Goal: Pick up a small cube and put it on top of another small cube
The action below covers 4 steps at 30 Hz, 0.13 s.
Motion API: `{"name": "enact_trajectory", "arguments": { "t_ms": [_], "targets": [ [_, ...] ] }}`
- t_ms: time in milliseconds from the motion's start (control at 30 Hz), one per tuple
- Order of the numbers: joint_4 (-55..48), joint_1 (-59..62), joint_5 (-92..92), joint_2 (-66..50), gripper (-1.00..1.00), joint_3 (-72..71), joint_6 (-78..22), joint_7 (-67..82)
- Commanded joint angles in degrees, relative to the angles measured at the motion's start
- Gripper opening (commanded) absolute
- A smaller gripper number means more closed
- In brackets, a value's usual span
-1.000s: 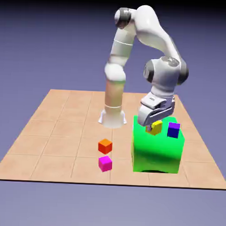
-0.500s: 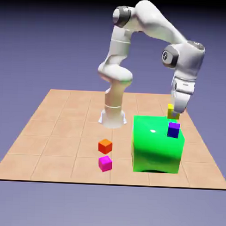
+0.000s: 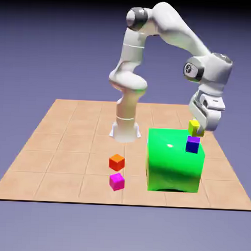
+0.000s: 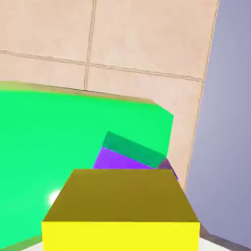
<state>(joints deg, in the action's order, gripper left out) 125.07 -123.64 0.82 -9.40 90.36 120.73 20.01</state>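
Clearly, the white arm's two-finger gripper (image 3: 195,129) was clamped on the small plain yellow cube (image 3: 194,127), which hung just above the small dark blue cube with a purple top face (image 3: 192,144) in the exterior view. That blue cube sat on top of the much larger glossy green block (image 3: 175,161), close to its edge on the exterior view's right. In the hand view the yellow cube (image 4: 121,211) filled the lower middle and hid the fingertips, and only a sliver of the purple top (image 4: 120,160) showed beyond it (so how well the two lined up could not be settled from there). The likely trouble was a skewed placement: the yellow cube looked turned relative to the blue one, and if let go off-centre or from too high it could tip off the blue cube and tumble off the green block. The small orange cube (image 3: 116,161) and small magenta cube (image 3: 117,181) lay close together on the tiled table (image 3: 60,145).
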Motion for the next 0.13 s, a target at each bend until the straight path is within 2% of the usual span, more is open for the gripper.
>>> {"name": "enact_trajectory", "arguments": {
  "t_ms": [0,33,100],
  "targets": [
    [0.32,1.03,-0.02,-0.03,-1.00,-1.02,0.53,-0.01],
    [0.32,1.03,-0.02,-0.03,1.00,-1.02,0.53,-0.01],
    [-0.33,-1.04,-0.15,0.03,1.00,1.03,-0.42,-0.08]
  ]
}}
